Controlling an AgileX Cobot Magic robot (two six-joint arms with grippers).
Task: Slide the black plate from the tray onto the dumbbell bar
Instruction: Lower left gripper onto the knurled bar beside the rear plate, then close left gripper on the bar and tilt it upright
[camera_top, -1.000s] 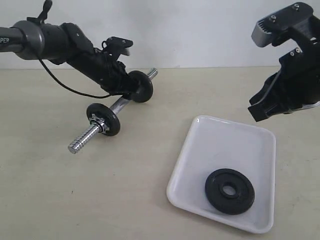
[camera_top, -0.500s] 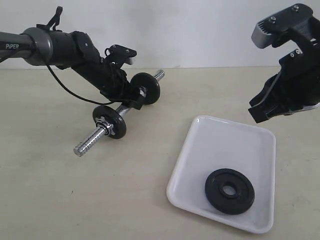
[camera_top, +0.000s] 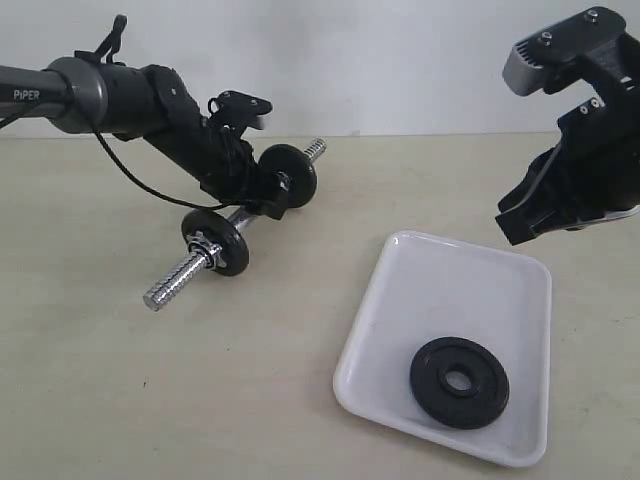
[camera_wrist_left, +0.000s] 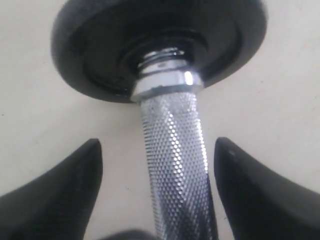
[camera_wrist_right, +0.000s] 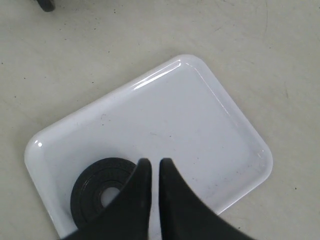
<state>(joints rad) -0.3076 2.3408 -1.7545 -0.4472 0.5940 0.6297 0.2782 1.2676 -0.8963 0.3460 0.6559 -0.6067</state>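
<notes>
Plate (camera_top: 459, 383) lies in tray (camera_top: 450, 280) below right end effector (camera_wrist_right: 152, 165), its fingers pressed together.

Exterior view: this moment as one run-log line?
left tool open, astride dumbbell bar | right tool shut, hovering above tray | black plate flat in tray, not yet picked

Black plate (camera_top: 459, 383) flat in tray (camera_top: 440, 290), left hand (camera_top: 262, 192) at dumbbell bar (camera_top: 180, 279), right hand (camera_top: 520, 220) raised
</notes>
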